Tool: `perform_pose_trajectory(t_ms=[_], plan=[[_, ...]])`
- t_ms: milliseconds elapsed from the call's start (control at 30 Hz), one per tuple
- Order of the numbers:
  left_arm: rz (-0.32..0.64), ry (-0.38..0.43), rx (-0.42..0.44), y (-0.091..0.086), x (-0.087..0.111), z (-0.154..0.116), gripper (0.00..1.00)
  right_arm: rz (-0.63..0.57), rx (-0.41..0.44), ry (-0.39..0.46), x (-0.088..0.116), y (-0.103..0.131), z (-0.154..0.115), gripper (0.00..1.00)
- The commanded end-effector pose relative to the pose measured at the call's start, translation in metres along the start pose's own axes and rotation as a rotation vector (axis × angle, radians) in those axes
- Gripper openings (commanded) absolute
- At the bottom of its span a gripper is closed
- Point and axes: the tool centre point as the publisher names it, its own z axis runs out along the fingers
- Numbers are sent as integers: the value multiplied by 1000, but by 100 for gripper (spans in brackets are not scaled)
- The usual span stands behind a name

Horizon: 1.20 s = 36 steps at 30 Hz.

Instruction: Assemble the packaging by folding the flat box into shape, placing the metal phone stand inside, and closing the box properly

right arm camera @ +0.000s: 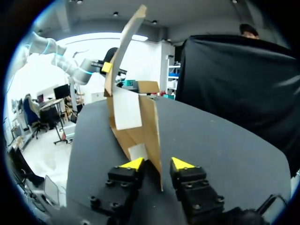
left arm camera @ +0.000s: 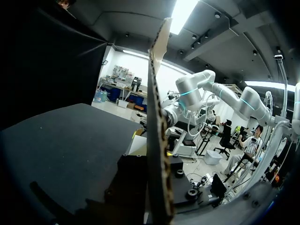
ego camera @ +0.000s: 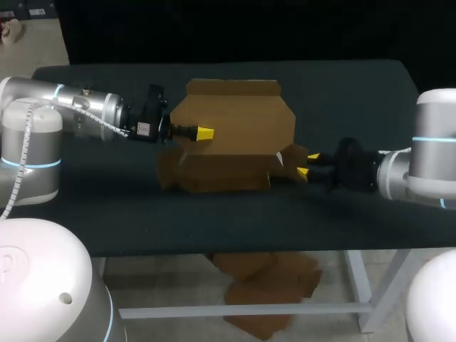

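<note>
A brown cardboard box [ego camera: 221, 174] lies half folded at mid-table, its big back panel [ego camera: 235, 117] raised and tilted. My left gripper [ego camera: 205, 133] is shut on that panel near its left edge. In the left wrist view the panel [left arm camera: 157, 140] stands edge-on straight ahead and the fingers show on either side of it. My right gripper [ego camera: 308, 164] is at the box's right end, open, with a side flap [right arm camera: 151, 126] standing between its yellow fingertips [right arm camera: 133, 163]. The right wrist view also shows the raised panel [right arm camera: 124, 42] with the left gripper [right arm camera: 107, 67] on it. No phone stand shows in any view.
The box rests on a dark table top [ego camera: 342, 92] with bare surface behind it and to the right. The table's front edge [ego camera: 235, 246] runs a short way in front of the box.
</note>
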Motion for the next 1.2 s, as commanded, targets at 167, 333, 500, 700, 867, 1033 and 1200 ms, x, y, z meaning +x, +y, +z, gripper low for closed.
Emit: perform_pose_trajectory(t_ms=[167, 333, 500, 700, 867, 1033, 1200], plan=[[0, 1, -2, 2, 0, 0, 0, 3, 3, 12, 4, -1, 9, 0], [0, 1, -2, 2, 0, 0, 0, 3, 0, 4, 13, 0, 7, 0], [0, 1, -2, 2, 0, 0, 0, -1, -1, -4, 21, 3, 4, 0], [0, 1, -2, 2, 0, 0, 0, -3, 0, -12, 30, 4, 4, 0], [0, 1, -2, 2, 0, 0, 0, 5, -1, -18, 35, 3, 8, 0], [0, 1, -2, 2, 0, 0, 0, 14, -3, -17, 40, 2, 13, 13], [0, 1, -2, 2, 0, 0, 0, 14, -4, -15, 45, 5, 19, 24]])
